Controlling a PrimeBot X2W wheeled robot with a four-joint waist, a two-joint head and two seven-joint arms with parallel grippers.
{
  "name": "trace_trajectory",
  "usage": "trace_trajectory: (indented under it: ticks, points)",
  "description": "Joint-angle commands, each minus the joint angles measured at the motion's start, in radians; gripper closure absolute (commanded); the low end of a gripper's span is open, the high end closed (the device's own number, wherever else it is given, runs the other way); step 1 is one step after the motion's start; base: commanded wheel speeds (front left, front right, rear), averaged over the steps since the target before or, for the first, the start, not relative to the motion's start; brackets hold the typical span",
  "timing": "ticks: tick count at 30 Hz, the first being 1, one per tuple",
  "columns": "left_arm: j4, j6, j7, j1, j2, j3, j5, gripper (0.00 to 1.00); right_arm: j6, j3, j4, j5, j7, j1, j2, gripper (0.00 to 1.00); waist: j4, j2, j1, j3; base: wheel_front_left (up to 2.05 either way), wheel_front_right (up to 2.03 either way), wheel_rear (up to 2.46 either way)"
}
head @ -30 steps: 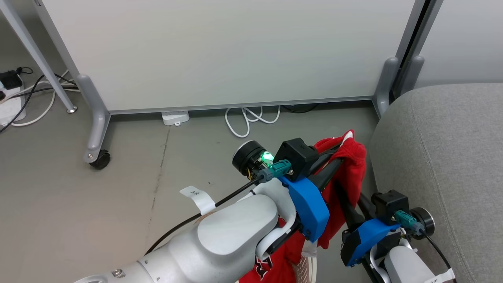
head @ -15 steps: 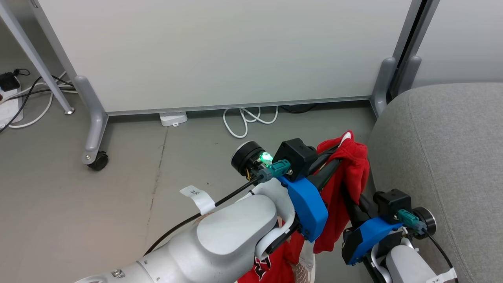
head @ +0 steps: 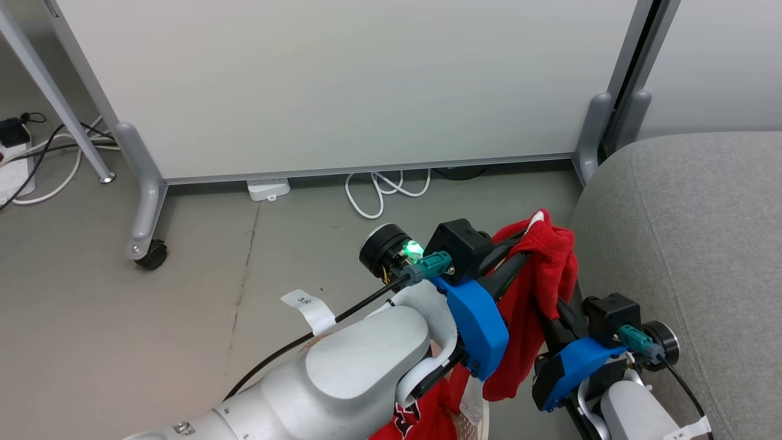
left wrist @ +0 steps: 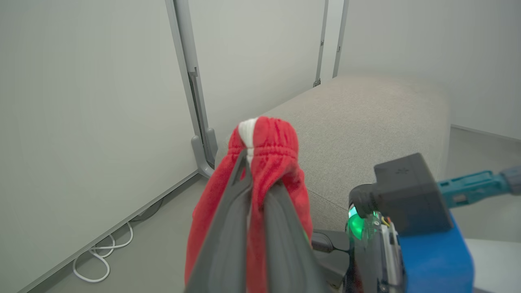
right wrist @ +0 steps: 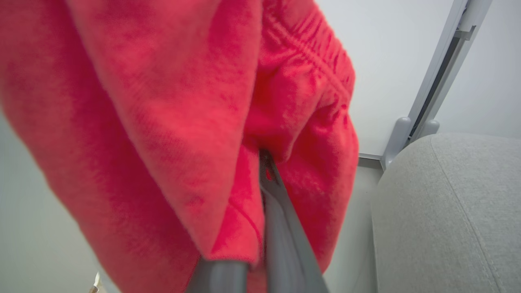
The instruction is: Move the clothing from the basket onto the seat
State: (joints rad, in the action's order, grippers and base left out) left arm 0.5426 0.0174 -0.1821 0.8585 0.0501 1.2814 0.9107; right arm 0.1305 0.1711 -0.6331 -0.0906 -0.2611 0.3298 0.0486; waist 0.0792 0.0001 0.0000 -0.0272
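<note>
While the soft red fleece garment with a gathered waistband and a white stripe (left wrist: 268,142) hangs in the air between the two arms, the step in hand looks like a handover from the left gripper to the right. The cloth is out of the basket and not yet on the large light-grey upholstered seat cushion (head: 690,244), which lies just to its right. The left gripper (left wrist: 260,175) has its dark fingers pressed together on the waistband at the top of the bundle. The right gripper (right wrist: 262,162), lower and nearer, has its jaws closed as well, with a fold of the same red cloth caught between them, as far as its wrist view lets me judge.

The next move, I judge, calls for the left gripper to open and let go of the cloth, with both arms staying where they are. The right arm would then carry the cloth across, lower and let go over the flat of the seat.

Much is hidden. The pale left forearm (head: 360,360) covers the lower cloth in the head view. At the near edge a white perforated piece (head: 473,415) peeps out, and I cannot tell whether it is basket or fabric. The right gripper's tips are buried in red cloth.
</note>
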Motion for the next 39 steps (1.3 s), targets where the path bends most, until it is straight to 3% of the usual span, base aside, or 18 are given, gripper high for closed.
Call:
trace_trajectory:
  ticks: [1,6,8,9,34,39]
  points:
    - [0.001,-0.001,-0.001,-0.013,0.0,0.002,-0.005,0.61,0.0,-0.001,0.0,0.004,-0.006,0.005,0.003,1.0,0.0,-0.0001,0.0,0.002,0.0,0.0,0.0]
    - [0.001,-0.001,-0.006,-0.016,0.0,0.002,-0.006,0.27,0.0,0.003,0.005,-0.001,-0.006,0.001,0.003,1.0,-0.001,-0.0001,0.0,0.005,0.0,0.0,0.0]
    - [0.002,0.001,-0.005,-0.015,0.0,0.002,-0.007,0.03,0.0,0.005,0.005,-0.003,-0.006,0.0,0.003,1.0,-0.001,-0.0001,0.0,0.004,0.0,0.0,0.0]
    - [0.002,0.001,-0.005,-0.015,0.0,0.002,-0.008,0.0,0.0,0.005,0.005,-0.004,-0.006,0.0,0.003,1.0,-0.001,-0.0001,0.0,0.004,0.0,0.0,0.0]
    - [0.062,0.008,-0.038,-0.051,0.001,0.002,-0.008,0.0,0.0,-0.031,0.013,0.005,-0.006,0.003,0.003,1.0,-0.003,-0.0001,0.0,0.003,0.0,0.0,0.0]
    - [0.085,-0.014,-0.071,-0.078,0.001,-0.017,-0.018,0.0,0.0,-0.045,0.019,0.012,-0.006,-0.004,0.003,1.0,0.001,-0.0001,0.0,-0.001,0.0,0.0,0.0]
